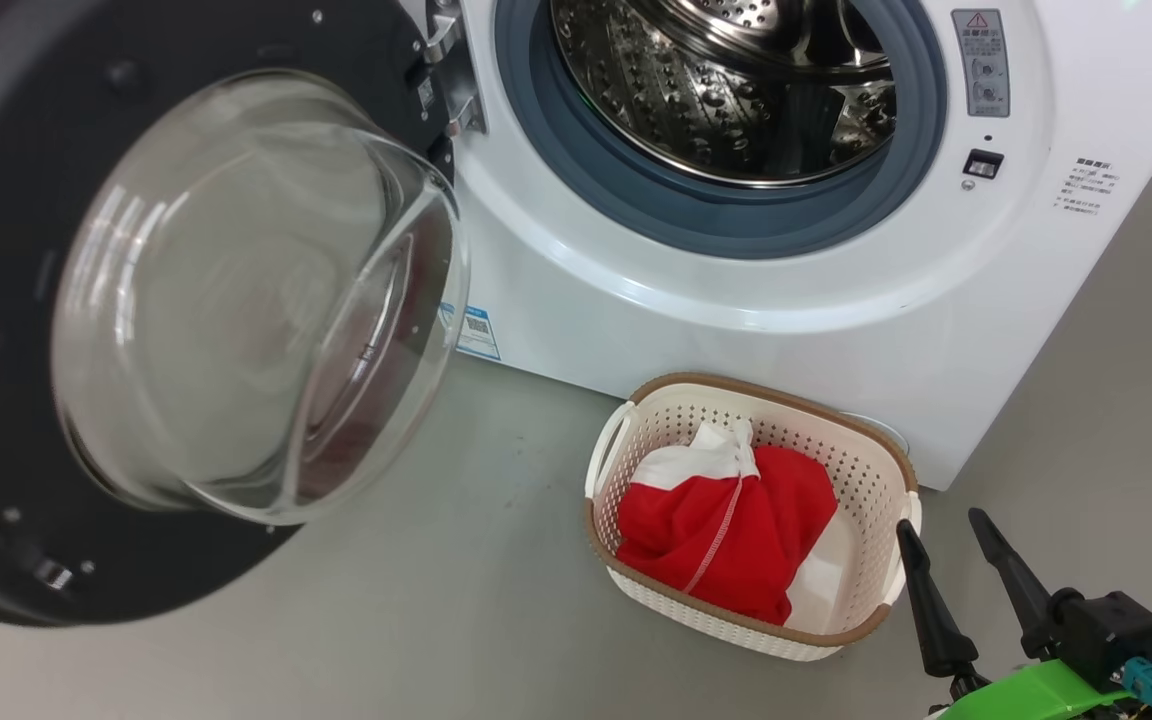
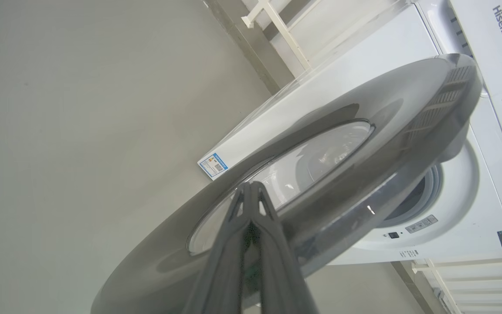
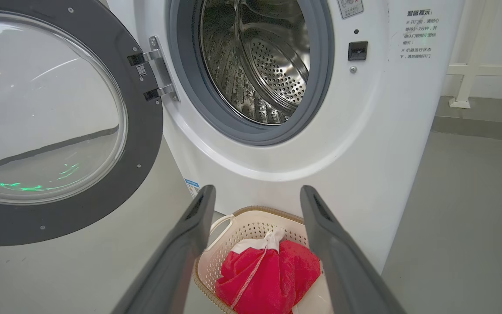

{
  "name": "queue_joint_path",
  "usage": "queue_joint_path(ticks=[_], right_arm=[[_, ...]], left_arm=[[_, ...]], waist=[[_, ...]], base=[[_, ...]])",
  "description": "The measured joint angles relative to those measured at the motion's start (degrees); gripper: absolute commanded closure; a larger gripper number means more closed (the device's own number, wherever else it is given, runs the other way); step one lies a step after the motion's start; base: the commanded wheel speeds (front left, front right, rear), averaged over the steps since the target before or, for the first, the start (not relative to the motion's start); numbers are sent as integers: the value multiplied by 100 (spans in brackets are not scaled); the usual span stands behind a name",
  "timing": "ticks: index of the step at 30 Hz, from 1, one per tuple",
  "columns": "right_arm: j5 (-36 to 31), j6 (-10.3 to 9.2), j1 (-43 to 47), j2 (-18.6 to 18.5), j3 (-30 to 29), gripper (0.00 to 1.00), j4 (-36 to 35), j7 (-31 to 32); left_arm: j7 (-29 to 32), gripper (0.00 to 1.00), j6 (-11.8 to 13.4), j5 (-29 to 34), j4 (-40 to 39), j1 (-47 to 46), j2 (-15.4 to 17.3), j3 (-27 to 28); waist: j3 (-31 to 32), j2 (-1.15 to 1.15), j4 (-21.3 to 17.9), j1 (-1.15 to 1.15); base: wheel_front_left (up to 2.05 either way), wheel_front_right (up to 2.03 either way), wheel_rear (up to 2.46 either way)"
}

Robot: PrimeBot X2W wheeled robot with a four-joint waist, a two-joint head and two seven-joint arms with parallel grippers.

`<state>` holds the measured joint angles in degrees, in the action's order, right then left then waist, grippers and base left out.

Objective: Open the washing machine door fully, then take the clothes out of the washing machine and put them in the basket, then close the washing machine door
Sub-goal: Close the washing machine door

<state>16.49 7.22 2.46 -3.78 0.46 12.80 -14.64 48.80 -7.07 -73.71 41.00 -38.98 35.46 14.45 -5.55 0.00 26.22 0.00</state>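
Step in hand: judged to be the closing of the washing machine door [image 1: 236, 300], since the load lies in the basket and the door hangs open.
Door: swung out to the left of the washing machine [image 1: 736, 300], hinged at the left edge of its opening, glass bowl bulging outward.
Left gripper [image 2: 251, 186]: fingers pressed together on nothing, tips at the door face that is turned away from the washing machine; contact cannot be told.
Next move: probably a steady push on that face, swinging the door round its hinge until the bowl seats in the washing machine's grey gasket and the latch catches.
Drum [image 1: 726, 90]: inside the washing machine, bare steel and no fabric in the part that shows.
Basket [image 1: 756, 390]: on the floor just in front of the washing machine, below its opening.
Clothes [image 1: 736, 530]: one red and white bundle inside the basket, filling most of it.
Right gripper [image 1: 940, 520]: fingers wide apart and empty, out in front of the washing machine, just beside the basket's right end.
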Motion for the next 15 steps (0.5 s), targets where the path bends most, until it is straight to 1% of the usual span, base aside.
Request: queue_joint_path(ticks=[2,7,11,15], right_arm=[[0,0,18,16,-13,0,-10,0],[2,0,188,44,-56,0,-20,0],[5,0,209,64,-100,0,-23,0],[8,0,210,78,-108,0,-29,0]], left_arm=[[132,100,0,-141,-312,186,-20,-74],[310,100,-1,-364,-868,538,-186,-279],[594,100,-1,-636,-1446,741,-204,-425],[692,100,-1,-757,-1926,947,-234,-546]], waist=[[42,0,-6,0],[170,0,-17,0],[272,0,-27,0],[340,0,-69,0]], base=[[0,0,0],[0,0,0],[0,0,0],[0,0,0]])
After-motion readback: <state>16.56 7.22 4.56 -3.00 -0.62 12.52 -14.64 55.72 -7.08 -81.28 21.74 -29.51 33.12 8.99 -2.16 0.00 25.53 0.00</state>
